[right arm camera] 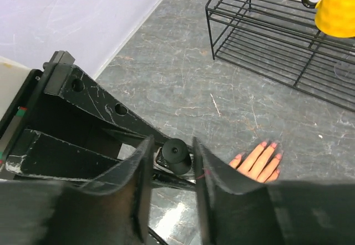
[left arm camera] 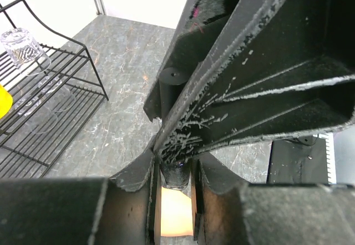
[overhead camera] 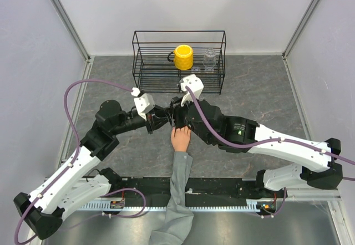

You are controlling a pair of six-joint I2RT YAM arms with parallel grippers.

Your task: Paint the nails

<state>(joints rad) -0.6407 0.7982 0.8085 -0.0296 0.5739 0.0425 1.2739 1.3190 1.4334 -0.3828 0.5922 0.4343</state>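
The peach mannequin hand [overhead camera: 180,139] lies palm down mid-table, its grey sleeve [overhead camera: 180,192] trailing to the near edge. In the right wrist view its nails [right arm camera: 273,144] look pink at the fingertips. My left gripper [overhead camera: 165,118] is shut on a small dark nail polish bottle [left arm camera: 176,174], held high above the hand [left arm camera: 175,212]. My right gripper [right arm camera: 172,152] meets it from the right. Its jaws stand on either side of the bottle's black cap [right arm camera: 176,155], with a thin gap showing on the left side.
A black wire rack [overhead camera: 178,76] stands at the back of the table with a yellow mug [overhead camera: 183,56] and a clear glass [overhead camera: 209,58] in it. White walls close in the left, right and rear sides.
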